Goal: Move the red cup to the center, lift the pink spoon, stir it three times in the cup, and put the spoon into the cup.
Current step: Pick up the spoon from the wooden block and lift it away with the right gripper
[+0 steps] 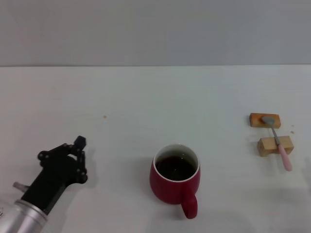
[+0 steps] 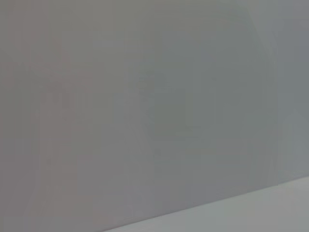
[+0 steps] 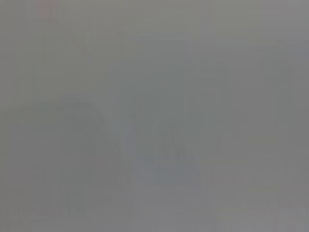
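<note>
The left gripper [image 1: 77, 148] hovers low over the white table [image 1: 146, 97] at the robot's left; whether its black fingers are apart or together cannot be told from the head view, and they hold nothing. Well to the right of those fingers and slightly nearer the robot, the red cup [image 1: 175, 180] stands upright near the middle of the table, dark liquid inside, its loop handle turned toward the robot, apparently already placed at the center for stirring. Far to the right of the fingers, beyond the cup, the pink spoon [image 1: 277, 141] bridges two wooden blocks [image 1: 275, 145], metal bowl on the farther block, pink handle overhanging the nearer one, a perch that probably leaves room for fingers to close under it. The right gripper is out of view, and both wrist views show only blank grey.
</note>
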You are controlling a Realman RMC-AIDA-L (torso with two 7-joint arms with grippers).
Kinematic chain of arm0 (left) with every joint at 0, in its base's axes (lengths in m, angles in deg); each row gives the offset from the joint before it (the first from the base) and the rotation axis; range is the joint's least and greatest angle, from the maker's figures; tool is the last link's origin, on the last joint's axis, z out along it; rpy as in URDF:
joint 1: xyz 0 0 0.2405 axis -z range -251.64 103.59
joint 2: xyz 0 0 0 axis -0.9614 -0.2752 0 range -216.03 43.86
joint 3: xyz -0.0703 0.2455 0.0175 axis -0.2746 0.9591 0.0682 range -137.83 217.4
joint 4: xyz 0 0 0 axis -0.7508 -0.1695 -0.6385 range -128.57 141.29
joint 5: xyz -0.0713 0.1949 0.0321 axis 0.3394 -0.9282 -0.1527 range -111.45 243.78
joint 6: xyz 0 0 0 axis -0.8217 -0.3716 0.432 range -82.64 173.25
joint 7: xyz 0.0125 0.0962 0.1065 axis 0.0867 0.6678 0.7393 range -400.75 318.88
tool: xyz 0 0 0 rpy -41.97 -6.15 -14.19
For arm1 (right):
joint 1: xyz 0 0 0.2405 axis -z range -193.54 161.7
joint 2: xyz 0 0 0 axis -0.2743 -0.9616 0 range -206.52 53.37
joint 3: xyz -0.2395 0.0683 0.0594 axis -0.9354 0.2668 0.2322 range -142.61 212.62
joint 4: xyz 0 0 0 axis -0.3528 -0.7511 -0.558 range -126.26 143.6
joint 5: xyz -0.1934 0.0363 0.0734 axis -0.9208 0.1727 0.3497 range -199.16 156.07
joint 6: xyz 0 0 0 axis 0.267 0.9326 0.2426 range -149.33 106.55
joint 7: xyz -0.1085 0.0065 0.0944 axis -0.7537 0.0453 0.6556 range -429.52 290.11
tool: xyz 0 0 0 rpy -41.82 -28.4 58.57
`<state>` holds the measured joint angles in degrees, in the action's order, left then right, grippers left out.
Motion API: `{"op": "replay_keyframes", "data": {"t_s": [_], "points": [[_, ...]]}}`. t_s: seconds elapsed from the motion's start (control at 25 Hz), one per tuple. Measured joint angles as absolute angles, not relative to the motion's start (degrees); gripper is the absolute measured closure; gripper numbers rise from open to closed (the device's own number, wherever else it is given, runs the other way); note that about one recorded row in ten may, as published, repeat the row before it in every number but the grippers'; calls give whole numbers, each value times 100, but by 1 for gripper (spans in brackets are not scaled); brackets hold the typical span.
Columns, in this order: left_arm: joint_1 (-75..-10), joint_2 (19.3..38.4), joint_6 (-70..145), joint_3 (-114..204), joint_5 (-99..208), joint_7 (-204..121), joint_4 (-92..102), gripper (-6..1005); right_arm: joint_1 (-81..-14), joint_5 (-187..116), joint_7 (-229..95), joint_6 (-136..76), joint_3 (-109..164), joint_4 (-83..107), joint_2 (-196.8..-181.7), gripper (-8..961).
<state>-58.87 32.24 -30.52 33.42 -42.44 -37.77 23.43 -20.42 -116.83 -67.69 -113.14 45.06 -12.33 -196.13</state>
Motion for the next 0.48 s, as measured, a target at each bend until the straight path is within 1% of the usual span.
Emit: {"op": "replay_keyframes", "data": {"t_s": [0.16, 0.48], "points": [[-5993, 3222, -3094, 3322, -4221, -3780, 2274, 999, -2002, -11695, -6769, -11122, 4485, -1227, -19616, 136], [-6061, 3229, -3094, 3319, -4246, -3780, 2262, 999, -2222, -11683, -6486, -10175, 4488, -1220, -19597, 136]]}}
